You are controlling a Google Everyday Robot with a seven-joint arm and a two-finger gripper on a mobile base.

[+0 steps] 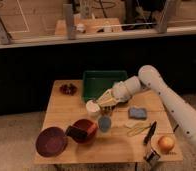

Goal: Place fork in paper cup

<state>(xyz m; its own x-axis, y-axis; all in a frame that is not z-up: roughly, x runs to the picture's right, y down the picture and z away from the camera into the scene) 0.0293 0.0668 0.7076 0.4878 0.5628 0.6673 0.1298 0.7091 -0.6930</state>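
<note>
- The wooden table (66, 107) carried all items; the green tray (103, 81) sat at its 12 o'clock edge.
- The white arm (173, 102) reached in from 3 o'clock, its wrist low over the table centre.
- A maroon plate (51, 141) lay at 8 o'clock; a red bowl (85, 130) lay just beside it.
- The paper cup (93, 106) sat near centre, standing upright, just beside the light blue cup (105, 123).
- The gripper (102, 102) was at the paper cup's rim, on its 3 o'clock side; whether it was gripping anything could not be determined.
- The fork could not be picked out; presumably it was at the gripper, unconfirmed.
- Judgement: the cup looked steady, so the release should be centred above the mouth, tines down, without pressing the rim.
</note>
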